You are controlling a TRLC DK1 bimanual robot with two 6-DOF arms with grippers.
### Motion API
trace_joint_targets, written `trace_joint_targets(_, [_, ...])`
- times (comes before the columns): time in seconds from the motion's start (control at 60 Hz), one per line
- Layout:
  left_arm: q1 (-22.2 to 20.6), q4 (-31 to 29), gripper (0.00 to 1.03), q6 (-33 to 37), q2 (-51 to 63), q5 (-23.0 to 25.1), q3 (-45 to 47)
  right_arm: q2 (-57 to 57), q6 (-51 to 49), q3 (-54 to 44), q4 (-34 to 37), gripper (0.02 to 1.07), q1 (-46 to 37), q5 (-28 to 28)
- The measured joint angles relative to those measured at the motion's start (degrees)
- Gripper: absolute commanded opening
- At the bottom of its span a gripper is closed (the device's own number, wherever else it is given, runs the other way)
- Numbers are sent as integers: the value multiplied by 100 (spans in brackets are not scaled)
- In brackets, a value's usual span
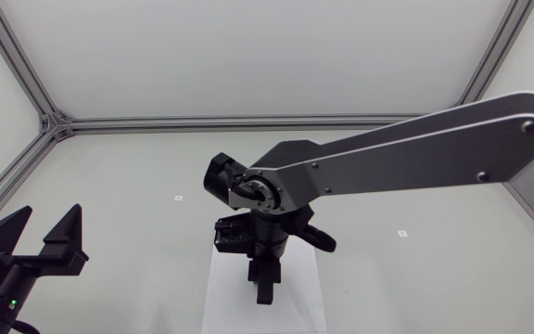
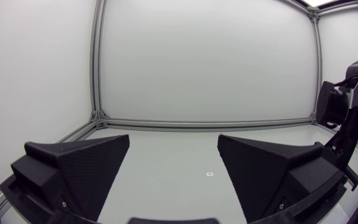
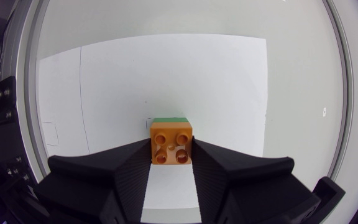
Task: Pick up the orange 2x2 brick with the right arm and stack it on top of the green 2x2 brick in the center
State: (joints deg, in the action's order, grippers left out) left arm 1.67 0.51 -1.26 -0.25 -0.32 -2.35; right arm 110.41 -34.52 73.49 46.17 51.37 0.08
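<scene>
In the right wrist view the orange 2x2 brick [image 3: 171, 146] sits studs-up between the fingers of my right gripper [image 3: 171, 163], which is shut on it from both sides. A thin strip of the green 2x2 brick [image 3: 169, 119] shows just beyond the orange one; whether the two touch is unclear. Seen from the head camera, my right arm [image 1: 397, 158] comes in from the right and its gripper [image 1: 264, 289] points down over a white sheet [image 1: 225, 301], hiding both bricks. My left gripper [image 1: 49, 237] stands open and empty at the near left.
The white sheet [image 3: 166, 68] lies under the bricks at the table's middle front. Small markers [image 1: 178, 198] [image 1: 400, 232] dot the grey table. An aluminium frame [image 1: 248, 122] runs along the back and side edges. The left wrist view catches my right arm [image 2: 347, 118] off to one side.
</scene>
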Motion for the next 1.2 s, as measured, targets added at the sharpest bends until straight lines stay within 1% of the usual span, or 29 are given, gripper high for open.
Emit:
trace_joint_targets(0.25, [0,0,99,0,0,0,0,-13,0,-42,-57,26,76,118])
trace_joint_targets(0.383, [0,0,99,-2,0,0,0,61,0,44,31,26,74,118])
trace_joint_targets(0.717, [0,-2,99,0,0,0,0,59,-4,61,31,26,-17,-109])
trace_joint_targets(1.2, [0,-2,99,0,0,0,0,63,-96,109,79,26,-50,-177])
